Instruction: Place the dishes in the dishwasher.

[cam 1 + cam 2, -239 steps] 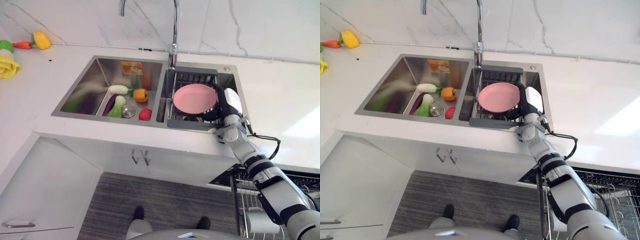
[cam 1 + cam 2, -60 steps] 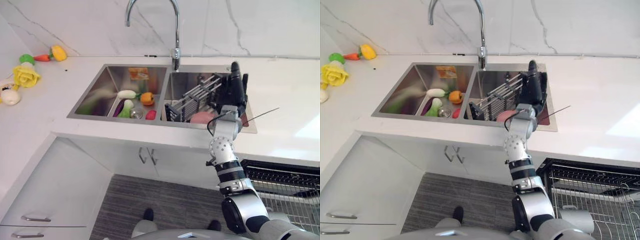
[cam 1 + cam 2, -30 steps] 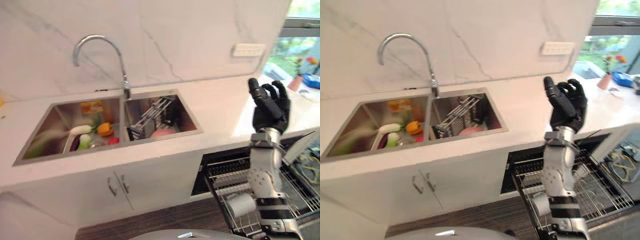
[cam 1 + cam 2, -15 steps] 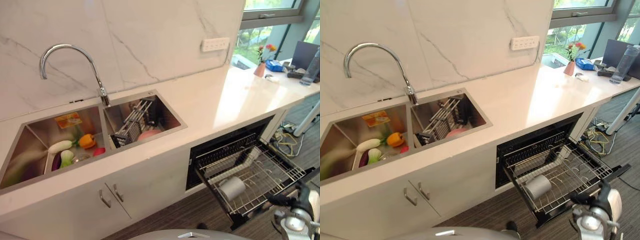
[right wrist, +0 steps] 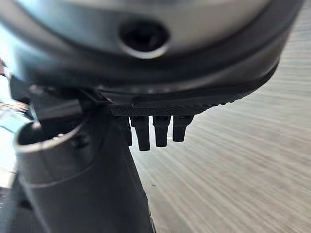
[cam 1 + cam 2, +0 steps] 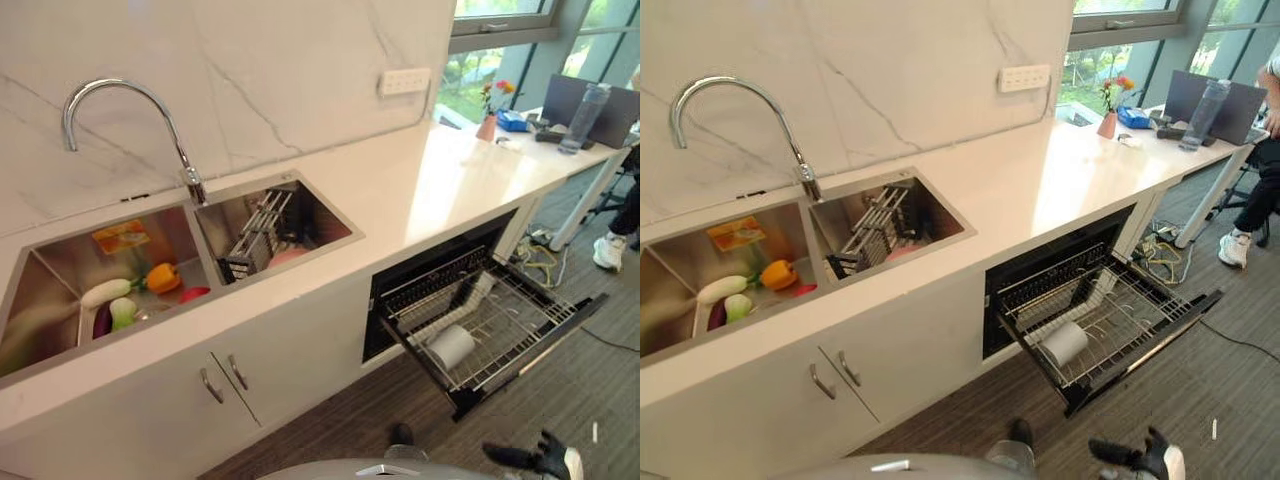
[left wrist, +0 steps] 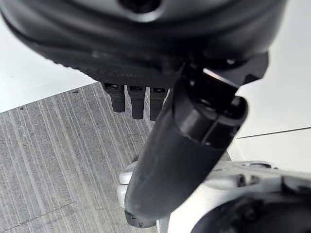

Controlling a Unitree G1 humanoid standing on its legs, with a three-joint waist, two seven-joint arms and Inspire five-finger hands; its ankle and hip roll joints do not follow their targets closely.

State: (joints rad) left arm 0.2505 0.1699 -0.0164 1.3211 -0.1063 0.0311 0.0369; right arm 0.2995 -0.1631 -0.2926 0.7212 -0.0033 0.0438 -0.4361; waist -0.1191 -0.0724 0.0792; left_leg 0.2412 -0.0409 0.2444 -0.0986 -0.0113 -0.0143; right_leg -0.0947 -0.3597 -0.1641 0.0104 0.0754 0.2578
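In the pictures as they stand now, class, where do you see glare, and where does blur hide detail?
Left eye view: window light glares off the white counter. Right eye view: the same bright patch beside the sink. Right wrist view: the hand is soft, the floor streaked. Left wrist view: thumb blurred, floor lines sharper.

Kitchen: white marble-look counter (image 6: 420,190) with double steel sink (image 6: 60,270) and faucet (image 6: 120,110), open dishwasher (image 6: 480,320) below, cabinets (image 6: 250,370).

No legible text or labels anywhere
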